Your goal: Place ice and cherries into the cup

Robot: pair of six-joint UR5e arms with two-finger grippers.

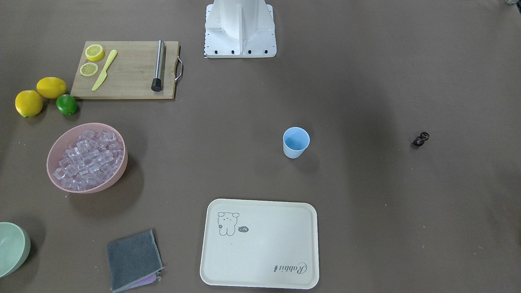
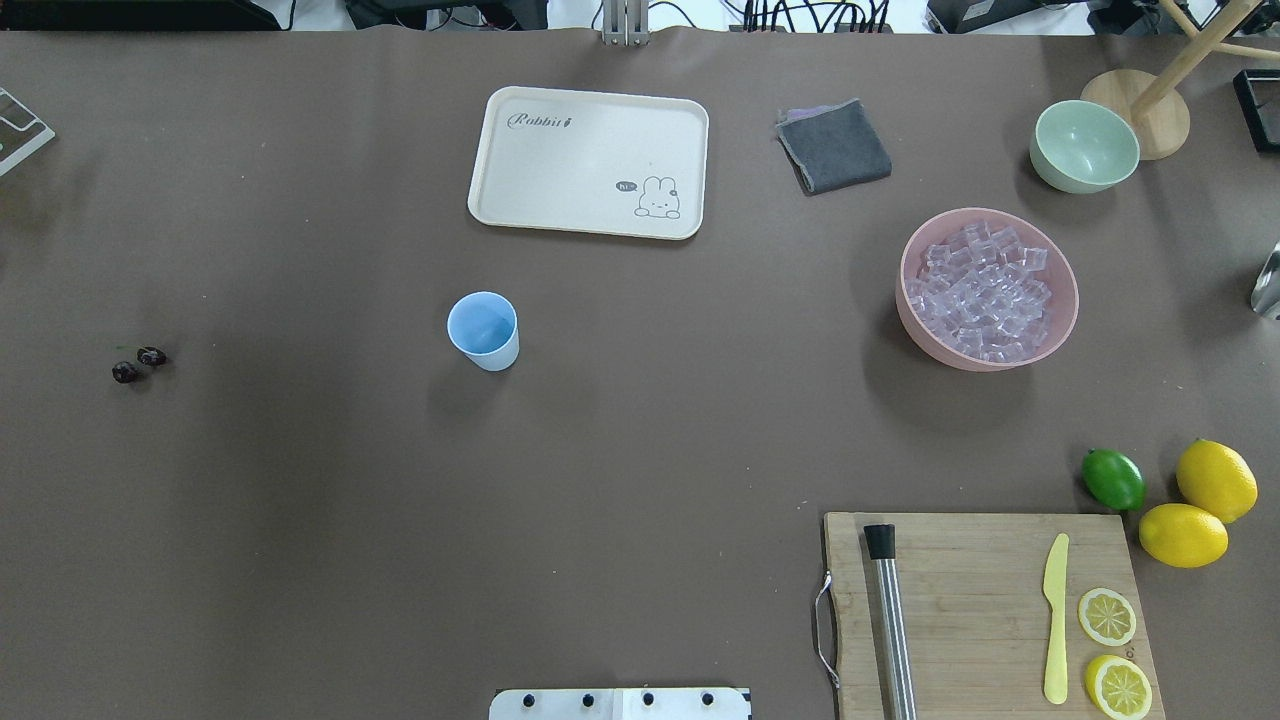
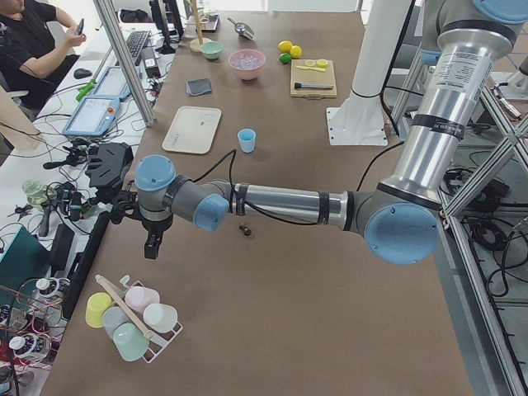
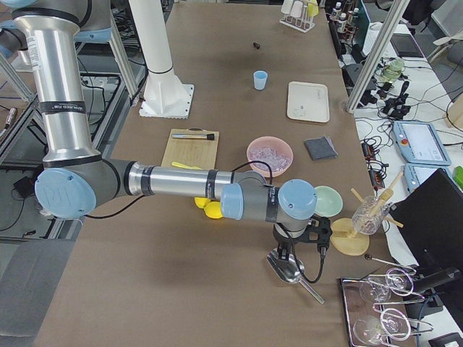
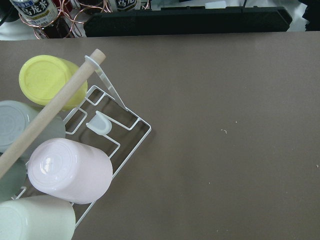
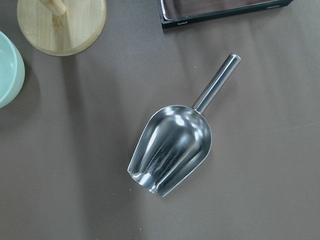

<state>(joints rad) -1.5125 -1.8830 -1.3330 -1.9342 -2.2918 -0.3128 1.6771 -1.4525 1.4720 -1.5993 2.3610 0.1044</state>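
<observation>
The light-blue cup (image 2: 483, 330) stands upright and empty near the table's middle, also in the front view (image 1: 296, 142). The cherries (image 2: 138, 364) lie on the bare table far to the cup's left. The ice (image 2: 985, 290) fills a pink bowl (image 2: 905, 290) to the cup's right. My left gripper (image 3: 153, 246) shows only in the left side view, beyond the cherries near the table's end; I cannot tell whether it is open. My right gripper (image 4: 283, 247) shows only in the right side view, just over a metal scoop (image 6: 172, 147); I cannot tell its state either.
A cream tray (image 2: 588, 162), a grey cloth (image 2: 833, 146) and a pale green bowl (image 2: 1084, 146) lie at the far side. A cutting board (image 2: 985, 610) holds a muddler, knife and lemon slices; a lime (image 2: 1113, 479) and lemons are beside it. A cup rack (image 5: 100, 145) is below the left wrist.
</observation>
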